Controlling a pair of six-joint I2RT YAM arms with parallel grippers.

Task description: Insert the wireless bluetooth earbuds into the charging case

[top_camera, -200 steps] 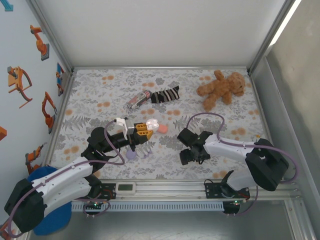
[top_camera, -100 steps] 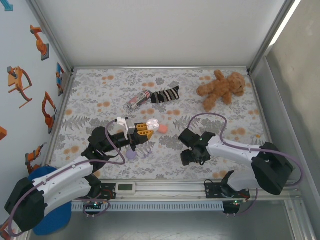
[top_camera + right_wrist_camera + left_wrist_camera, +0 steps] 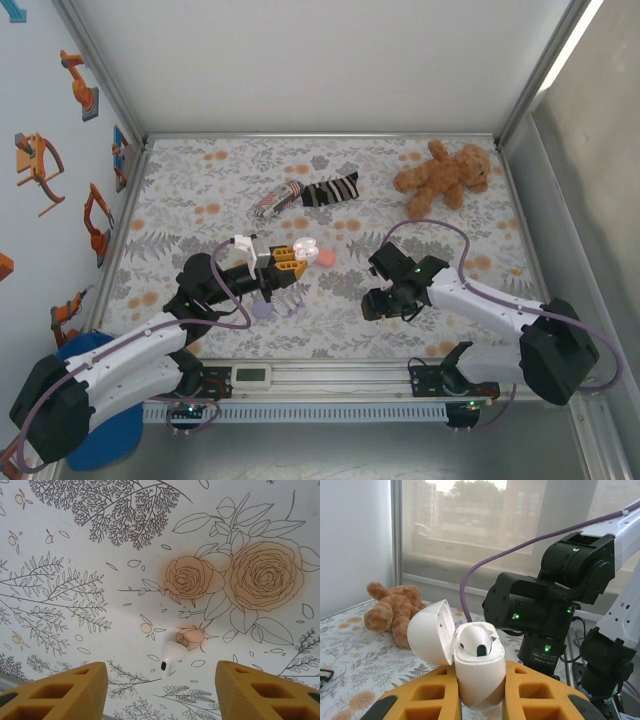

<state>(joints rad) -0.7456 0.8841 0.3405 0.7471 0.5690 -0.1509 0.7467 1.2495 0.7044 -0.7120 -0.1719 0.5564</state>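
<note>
White earbud (image 3: 171, 653) on floral table (image 3: 75, 555), right gripper (image 3: 161, 680) parted above

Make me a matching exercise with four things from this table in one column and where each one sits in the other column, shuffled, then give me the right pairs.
Things
1. charging case
2. loose earbud
3. teddy bear
4. striped sock

Places
A. far right of the cloth
B. lying flat on the cloth, under the open right gripper
C. far side of the cloth, near the middle
D. clamped in the left gripper, lid open

Pairs: 1-D, 2-B, 3-A, 4-C
</note>
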